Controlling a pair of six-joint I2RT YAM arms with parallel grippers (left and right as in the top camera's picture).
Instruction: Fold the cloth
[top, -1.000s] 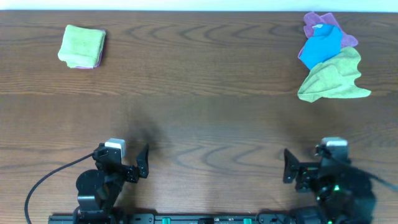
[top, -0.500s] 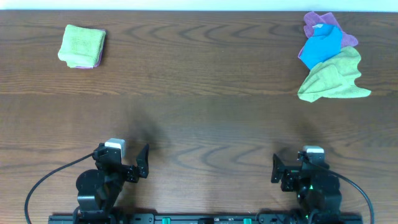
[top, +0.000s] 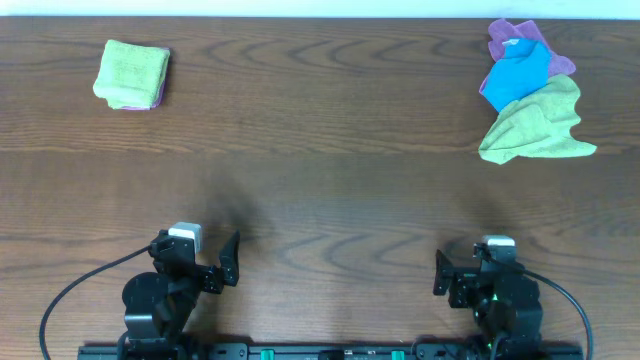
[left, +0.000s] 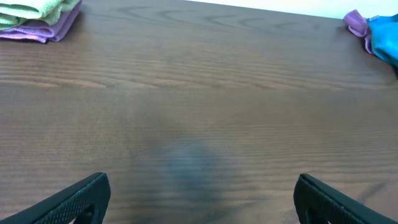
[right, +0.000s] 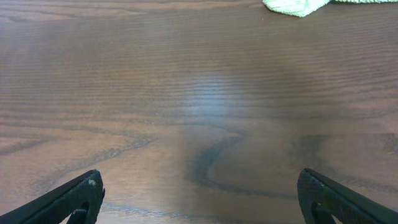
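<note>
A heap of unfolded cloths lies at the far right of the table: an olive-green cloth (top: 540, 125) in front, a blue cloth (top: 518, 72) behind it and a purple cloth (top: 512, 38) at the back. The green cloth's edge shows in the right wrist view (right: 295, 5); the purple and blue ones show in the left wrist view (left: 373, 31). A folded green cloth (top: 132, 72) lies on a folded purple one at the far left, also in the left wrist view (left: 37, 15). My left gripper (left: 199, 199) is open and empty at the near left edge. My right gripper (right: 199, 199) is open and empty at the near right edge.
The brown wooden table (top: 320, 180) spans the whole view. A black cable (top: 75, 285) runs from the left arm's base at the front edge. Both arm bases sit along the near edge.
My right arm has drawn back and shifted left toward its base at the near edge. The left arm and the cloths have not moved.
</note>
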